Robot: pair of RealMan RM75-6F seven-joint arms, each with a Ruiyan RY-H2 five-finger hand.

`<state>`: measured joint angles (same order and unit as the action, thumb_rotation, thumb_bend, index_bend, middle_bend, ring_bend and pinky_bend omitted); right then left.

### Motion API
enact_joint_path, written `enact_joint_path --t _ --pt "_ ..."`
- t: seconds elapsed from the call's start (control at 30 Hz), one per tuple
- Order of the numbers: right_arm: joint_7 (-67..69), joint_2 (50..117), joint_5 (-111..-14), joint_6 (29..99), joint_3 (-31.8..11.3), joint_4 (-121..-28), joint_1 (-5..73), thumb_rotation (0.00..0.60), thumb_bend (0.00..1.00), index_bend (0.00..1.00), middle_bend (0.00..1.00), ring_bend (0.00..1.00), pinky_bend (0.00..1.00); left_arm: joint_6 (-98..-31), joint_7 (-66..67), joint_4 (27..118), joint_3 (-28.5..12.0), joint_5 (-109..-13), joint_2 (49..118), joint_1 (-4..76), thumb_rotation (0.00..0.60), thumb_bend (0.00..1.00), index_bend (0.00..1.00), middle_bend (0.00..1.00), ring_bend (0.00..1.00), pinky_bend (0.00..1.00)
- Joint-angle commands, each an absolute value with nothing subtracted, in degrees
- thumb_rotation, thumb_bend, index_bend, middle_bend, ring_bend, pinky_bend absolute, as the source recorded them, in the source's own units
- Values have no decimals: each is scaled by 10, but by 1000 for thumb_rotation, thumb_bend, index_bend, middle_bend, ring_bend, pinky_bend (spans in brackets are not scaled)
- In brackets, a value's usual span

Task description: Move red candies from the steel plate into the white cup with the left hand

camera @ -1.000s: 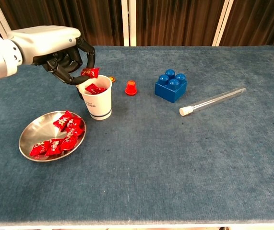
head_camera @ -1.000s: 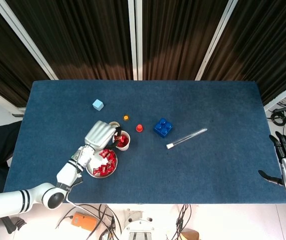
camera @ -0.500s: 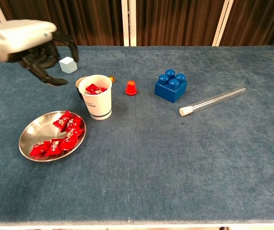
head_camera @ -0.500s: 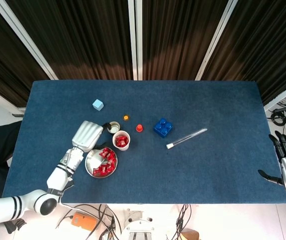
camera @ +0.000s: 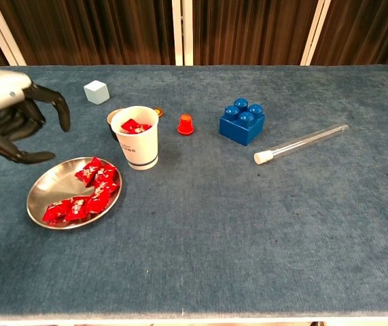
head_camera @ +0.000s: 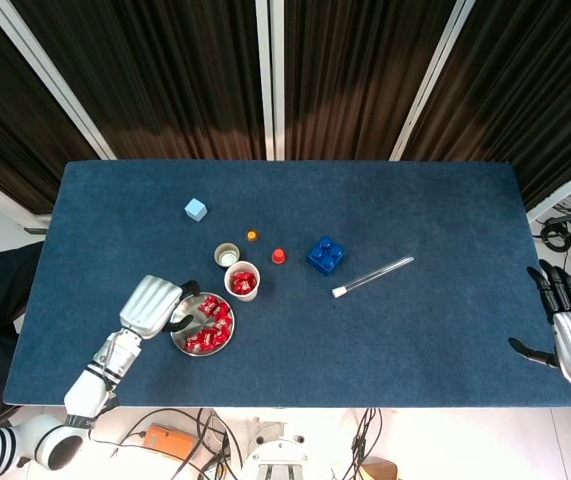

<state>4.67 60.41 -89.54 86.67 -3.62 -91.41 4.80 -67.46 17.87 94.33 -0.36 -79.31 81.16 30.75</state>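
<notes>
Several red candies [camera: 85, 193] [head_camera: 208, 325] lie in the round steel plate [camera: 51, 183] [head_camera: 180, 343] near the table's front left. Just beyond it stands the white cup [camera: 135, 139] [head_camera: 242, 281] with red candies inside. My left hand [camera: 10, 115] [head_camera: 150, 307] hovers left of the plate, fingers apart and curved, holding nothing. My right hand [head_camera: 570, 330] hangs off the table's right edge, fingers spread, empty; the chest view does not show it.
A blue block [camera: 242, 121], a small red cap [camera: 185, 124], a clear tube with a white cap [camera: 301, 143], a pale blue cube [camera: 96, 92], a small tin [head_camera: 227, 255] and an orange cap [head_camera: 251, 236] lie around the cup.
My left hand let a candy go into the cup, then swung toward the front and left, from above the cup to beside the plate. The right hand barely moved.
</notes>
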Motion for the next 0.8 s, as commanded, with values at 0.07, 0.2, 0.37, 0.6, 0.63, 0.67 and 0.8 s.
enact_joint_path --t 0.07,0.2,0.37,0.6,0.63,0.67,0.8 --pt "46 602 -894 871 -36 -916 45 600 189 0 29 0 154 -645 168 915 -6 -795 842 320 600 205 441 832 760 749" --pt "47 601 -893 874 -35 -916 42 600 189 0 29 0 154 -620 169 896 -17 -779 864 332 600 208 441 833 761 749" --pt "49 601 -890 874 -34 -914 40 600 189 0 29 0 154 -595 177 879 -31 -747 880 341 600 218 441 833 761 749" --pt "50 602 -889 872 -35 -912 41 600 189 0 29 0 154 -570 187 870 -41 -714 893 351 600 218 441 833 762 749" --pt "50 602 -889 871 -35 -912 41 600 189 0 29 0 154 -567 189 869 -42 -711 895 353 600 217 441 833 761 749" --pt "50 602 -889 871 -35 -912 41 600 189 0 29 0 154 -565 191 868 -42 -709 897 354 600 218 441 833 761 749" --pt "50 602 -888 871 -35 -911 41 600 189 0 29 0 154 -556 197 862 -45 -700 904 360 600 218 441 833 761 749"
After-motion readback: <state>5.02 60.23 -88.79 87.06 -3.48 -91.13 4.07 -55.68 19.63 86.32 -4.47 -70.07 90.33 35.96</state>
